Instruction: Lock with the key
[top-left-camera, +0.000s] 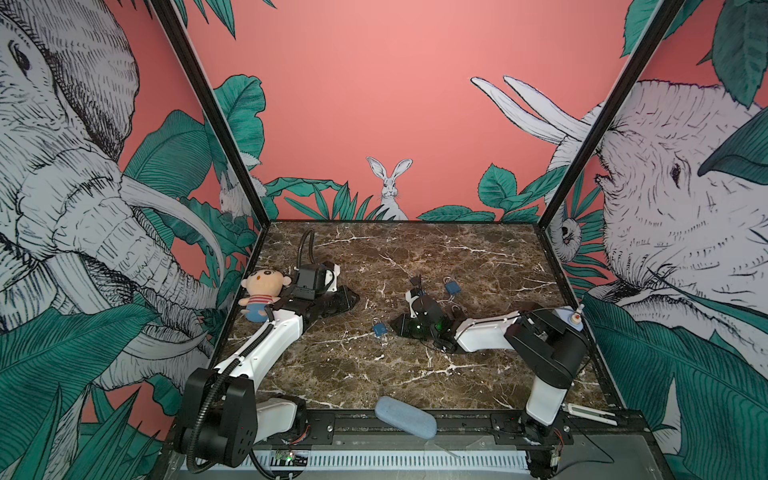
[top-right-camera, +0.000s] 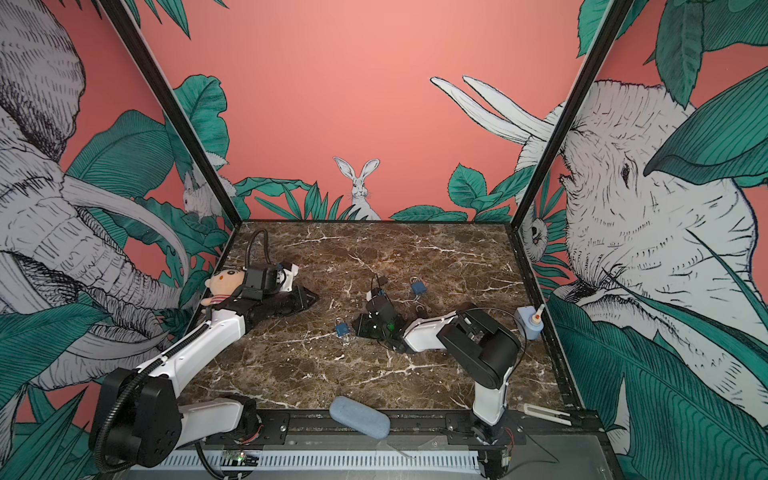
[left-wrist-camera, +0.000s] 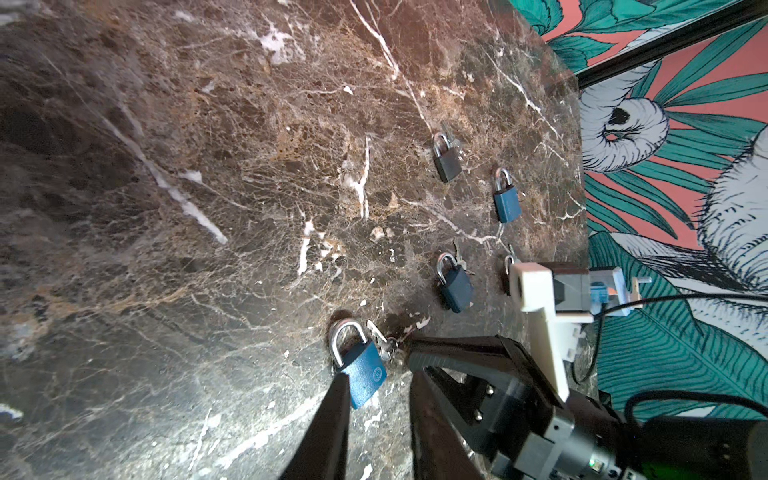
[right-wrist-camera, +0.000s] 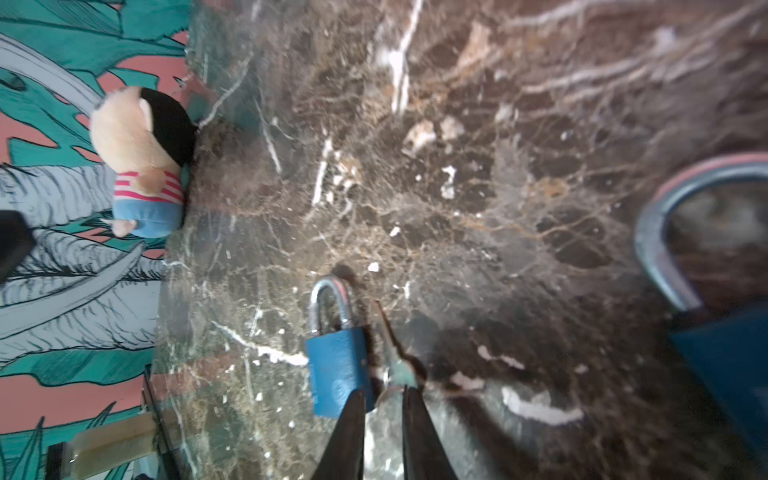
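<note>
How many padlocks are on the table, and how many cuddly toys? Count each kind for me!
Padlocks: 4 in plain sight
Plush doll: 1
Total: 5
One more shackle peeks out, mostly hidden, so there may be a fifth padlock.
</note>
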